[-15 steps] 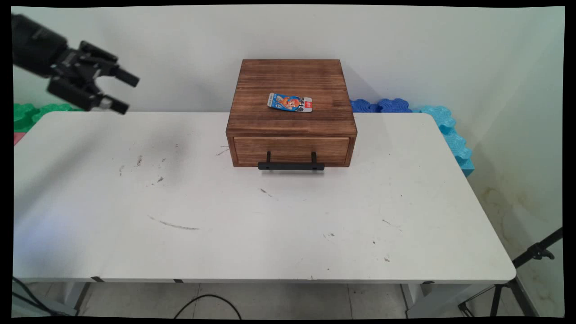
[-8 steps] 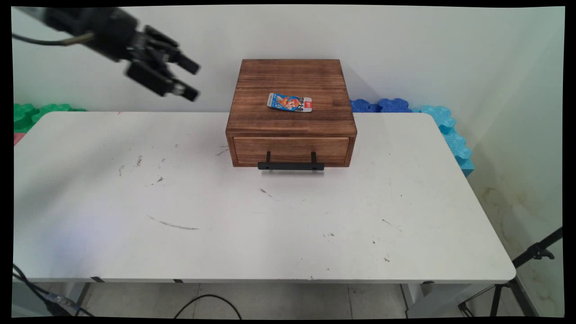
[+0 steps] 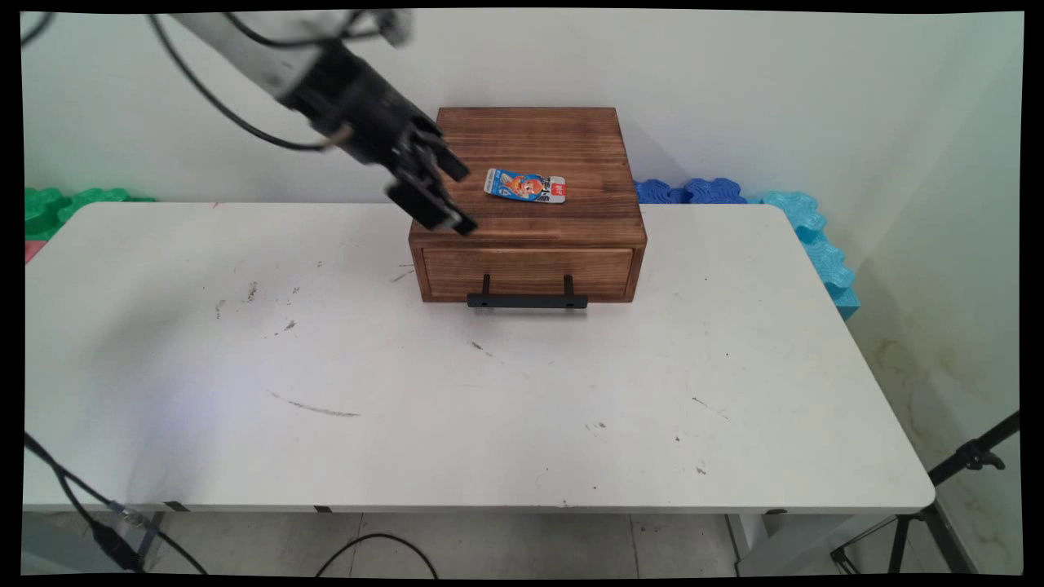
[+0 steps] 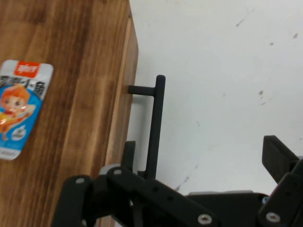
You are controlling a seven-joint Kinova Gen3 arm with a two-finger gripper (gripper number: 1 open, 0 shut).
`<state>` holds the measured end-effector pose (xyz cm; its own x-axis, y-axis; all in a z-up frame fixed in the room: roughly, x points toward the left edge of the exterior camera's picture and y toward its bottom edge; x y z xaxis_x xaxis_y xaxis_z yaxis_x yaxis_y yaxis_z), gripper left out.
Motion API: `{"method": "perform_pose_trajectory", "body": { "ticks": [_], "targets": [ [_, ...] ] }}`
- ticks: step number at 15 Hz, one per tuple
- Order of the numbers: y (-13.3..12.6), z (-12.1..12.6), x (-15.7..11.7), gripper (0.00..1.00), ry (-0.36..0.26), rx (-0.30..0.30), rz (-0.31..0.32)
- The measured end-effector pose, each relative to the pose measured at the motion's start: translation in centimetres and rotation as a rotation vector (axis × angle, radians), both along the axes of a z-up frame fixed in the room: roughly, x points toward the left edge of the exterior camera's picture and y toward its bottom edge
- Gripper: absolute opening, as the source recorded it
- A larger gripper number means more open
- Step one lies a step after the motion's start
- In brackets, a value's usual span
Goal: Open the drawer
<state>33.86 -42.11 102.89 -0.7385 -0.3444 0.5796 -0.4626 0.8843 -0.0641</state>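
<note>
The fingers (image 3: 453,169) stood apart, holding nothing, as the gripper (image 3: 458,198) hung over the left front corner of the one wooden drawer box (image 3: 528,204). From the main view, a single snack packet (image 3: 526,185) lay flat on the box top, just right of the gripper, its long axis running left to right. One black handle (image 3: 527,300) crossed the drawer front. The box sat on the white table (image 3: 457,383), with blue foam tiles (image 3: 767,204) and green foam tiles (image 3: 65,204) behind.

From the hand view, the gripper (image 4: 189,184) was spread wide above the box edge (image 4: 124,94), with the packet (image 4: 19,109) at left and the handle (image 4: 154,127) running up the picture.
</note>
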Motion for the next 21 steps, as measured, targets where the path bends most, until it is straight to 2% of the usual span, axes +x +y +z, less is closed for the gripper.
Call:
{"method": "perform_pose_trajectory", "body": {
  "ticks": [8,15,21],
  "targets": [
    [-4.5,-7.1,-6.5,1.0,-0.126,0.03,-0.067],
    [-5.9,-12.0,-9.0,1.0,-0.187,0.054,-0.115],
    [-6.4,-14.9,-9.6,1.0,-0.224,0.06,-0.128]
  ]
}}
